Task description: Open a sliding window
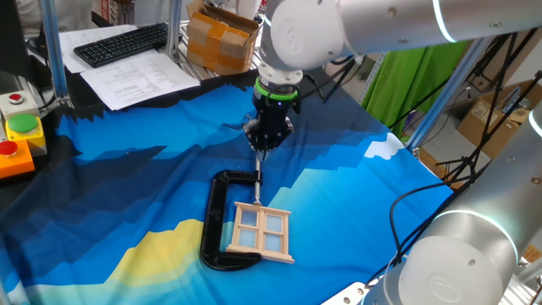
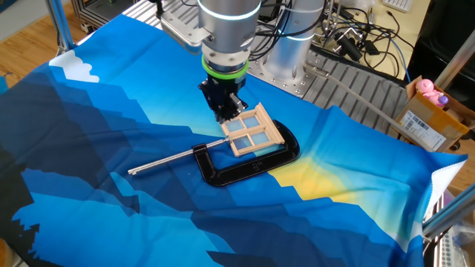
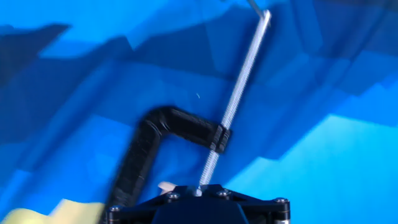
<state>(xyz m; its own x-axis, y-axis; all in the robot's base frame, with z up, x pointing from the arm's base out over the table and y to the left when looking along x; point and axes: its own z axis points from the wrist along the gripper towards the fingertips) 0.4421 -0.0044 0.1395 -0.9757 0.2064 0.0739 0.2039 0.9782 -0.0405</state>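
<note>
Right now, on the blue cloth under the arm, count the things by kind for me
Model windows: 1, the sliding window, wood frame with four panes.
Clamps: 1, the black C-clamp, its metal screw rod lying on the blue cloth.
Total: 2.

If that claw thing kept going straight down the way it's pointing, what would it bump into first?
Probably the sliding window, at its edge nearest the screw rod. The gripper points down right over that end, where the black C-clamp holds the window. Depth is unclear; it could hit the rod instead.
</note>
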